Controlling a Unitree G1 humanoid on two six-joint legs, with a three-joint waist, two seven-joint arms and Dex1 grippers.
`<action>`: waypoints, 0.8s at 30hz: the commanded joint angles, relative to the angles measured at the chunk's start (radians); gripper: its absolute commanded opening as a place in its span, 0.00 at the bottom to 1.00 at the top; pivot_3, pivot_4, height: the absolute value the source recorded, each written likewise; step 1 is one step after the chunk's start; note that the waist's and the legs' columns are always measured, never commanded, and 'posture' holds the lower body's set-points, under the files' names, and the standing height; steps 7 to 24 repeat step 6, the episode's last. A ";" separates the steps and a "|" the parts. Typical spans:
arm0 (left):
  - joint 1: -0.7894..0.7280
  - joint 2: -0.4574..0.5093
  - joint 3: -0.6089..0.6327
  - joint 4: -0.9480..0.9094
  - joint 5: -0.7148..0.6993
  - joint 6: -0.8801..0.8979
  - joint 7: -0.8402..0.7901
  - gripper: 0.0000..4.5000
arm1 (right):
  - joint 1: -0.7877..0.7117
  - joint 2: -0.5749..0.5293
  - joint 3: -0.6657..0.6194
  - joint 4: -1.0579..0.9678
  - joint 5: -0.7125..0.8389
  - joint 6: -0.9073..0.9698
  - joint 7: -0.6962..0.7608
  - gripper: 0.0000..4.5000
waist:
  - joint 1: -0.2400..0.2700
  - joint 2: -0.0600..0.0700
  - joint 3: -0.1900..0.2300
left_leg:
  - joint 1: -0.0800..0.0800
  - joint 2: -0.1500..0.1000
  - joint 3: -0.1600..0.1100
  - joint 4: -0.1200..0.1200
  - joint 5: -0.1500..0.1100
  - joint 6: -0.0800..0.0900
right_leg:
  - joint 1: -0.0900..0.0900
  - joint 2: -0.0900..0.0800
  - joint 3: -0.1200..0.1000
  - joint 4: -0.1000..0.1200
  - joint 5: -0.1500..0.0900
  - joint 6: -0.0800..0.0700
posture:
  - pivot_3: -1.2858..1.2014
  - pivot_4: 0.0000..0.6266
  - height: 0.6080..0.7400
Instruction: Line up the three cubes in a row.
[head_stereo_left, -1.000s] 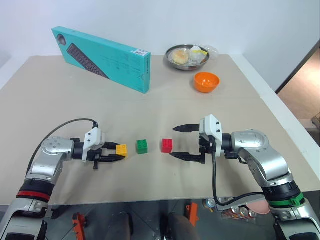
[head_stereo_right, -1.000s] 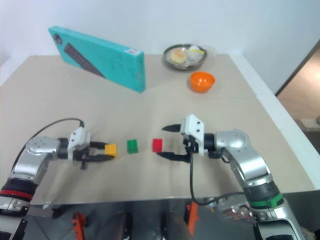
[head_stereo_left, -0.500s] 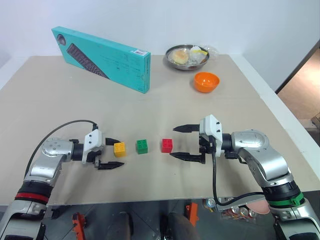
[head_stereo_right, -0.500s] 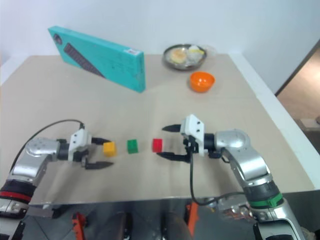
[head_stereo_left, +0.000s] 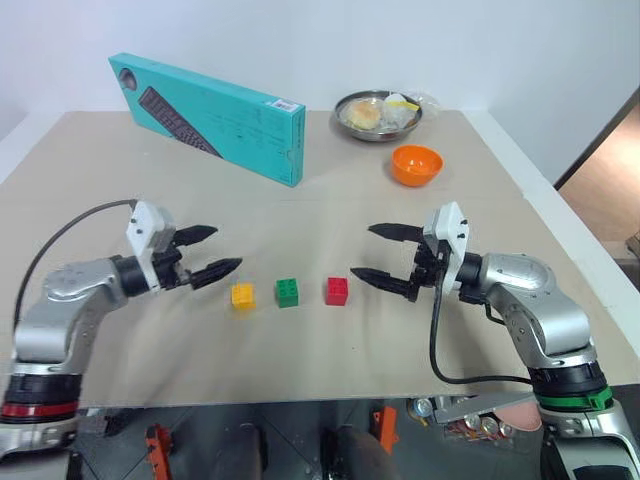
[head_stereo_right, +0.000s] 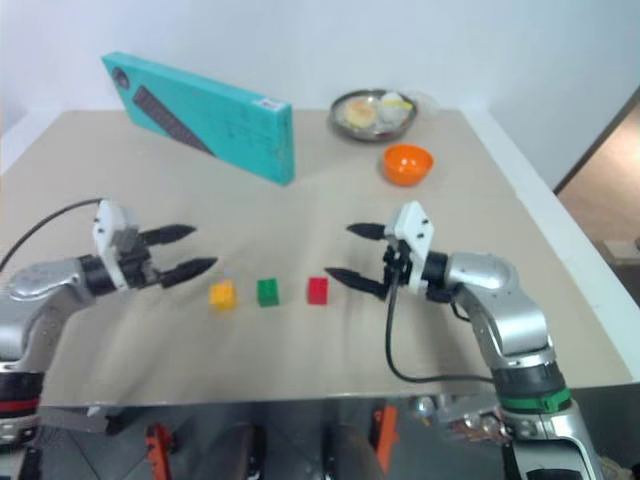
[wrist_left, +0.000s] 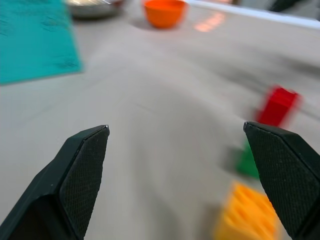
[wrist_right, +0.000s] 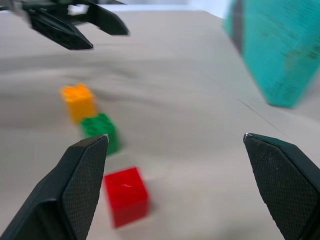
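Note:
Three small studded cubes lie in a row on the tan table (head_stereo_left: 300, 340): a yellow-orange cube (head_stereo_left: 242, 295) on the left, a green cube (head_stereo_left: 287, 292) in the middle and a red cube (head_stereo_left: 337, 291) on the right. My left gripper (head_stereo_left: 211, 253) hovers open, up and to the left of the yellow-orange cube, holding nothing. On the other side my right gripper (head_stereo_left: 381, 255) is open too, raised to the right of the red cube and apart from it. The same three cubes appear in the right wrist view, red (wrist_right: 126, 195), green (wrist_right: 100, 132) and yellow-orange (wrist_right: 79, 101).
A teal keyboard box (head_stereo_left: 208, 116) stands at the back left. A metal bowl of food (head_stereo_left: 377, 113) and an orange bowl (head_stereo_left: 416, 164) sit at the back right. The table's right edge (head_stereo_left: 560, 240) runs close to my right arm.
My left gripper let go of the yellow-orange cube, opened, and rose away to the left. My right gripper drew back slightly to the right and up. The cubes stay in their row.

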 joint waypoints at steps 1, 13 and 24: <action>-0.036 -0.029 -0.015 0.007 0.067 -0.071 0.080 0.99 | -0.009 0.010 -0.036 0.013 -0.012 -0.039 -0.025 1.00 | 0.000 0.000 0.000 | 0.000 0.000 0.000 0.000 0.000 0.000 | 0.000 0.000 0.000 0.000 0.000 0.000 | 0.52 0.24 1.00; -0.061 -0.102 -0.096 -0.008 0.103 -0.109 0.099 0.99 | 0.013 0.054 -0.018 -0.003 -0.008 -0.049 -0.052 1.00 | 0.000 0.000 0.000 | 0.000 0.000 0.000 -0.001 0.000 0.000 | 0.000 0.001 0.000 0.000 0.000 0.000 | 0.52 0.24 1.00; -0.061 -0.102 -0.096 -0.008 0.103 -0.109 0.099 0.99 | 0.013 0.054 -0.018 -0.003 -0.008 -0.049 -0.052 1.00 | 0.000 0.000 0.000 | 0.000 0.000 0.000 -0.001 0.000 0.000 | 0.000 0.001 0.000 0.000 0.000 0.000 | 0.52 0.24 1.00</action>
